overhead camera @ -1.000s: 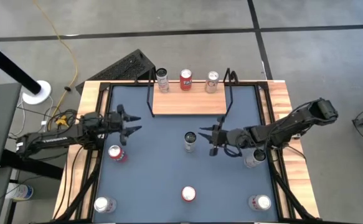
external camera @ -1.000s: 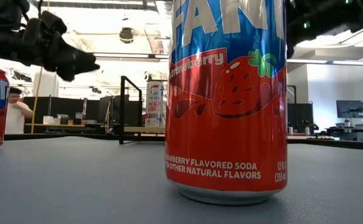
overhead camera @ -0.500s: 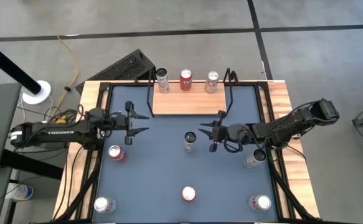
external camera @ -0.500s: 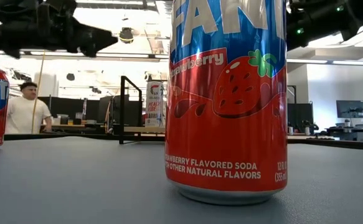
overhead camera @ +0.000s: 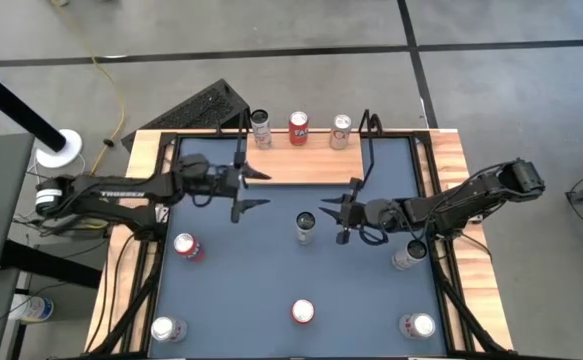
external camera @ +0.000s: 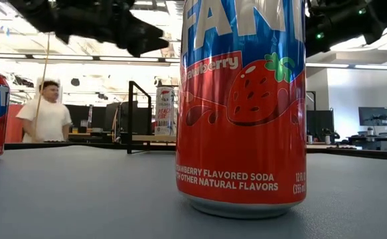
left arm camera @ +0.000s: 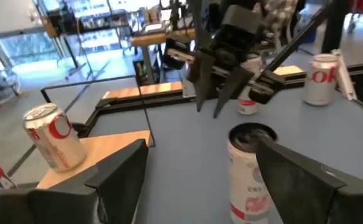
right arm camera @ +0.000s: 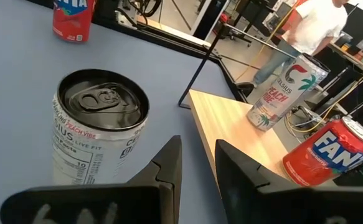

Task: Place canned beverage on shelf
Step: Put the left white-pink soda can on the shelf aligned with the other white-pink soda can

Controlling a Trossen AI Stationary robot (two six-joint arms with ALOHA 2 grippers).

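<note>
Left hand spread wide and empty, hovering by the shelf's left front corner, mid-bench. Right hand narrowed to a slim gap, nothing held, just right of the silver can standing mid-bench in front of the shelf. Three cans lined along the shelf's far edge; other cans scattered toward the bench's near edge and both sides.

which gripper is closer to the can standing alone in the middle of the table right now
The right. The right gripper sits just beside the middle can, on its right, jaws narrowly parted. The left gripper is open, farther off, up-left of the can by the shelf front edge.
</note>
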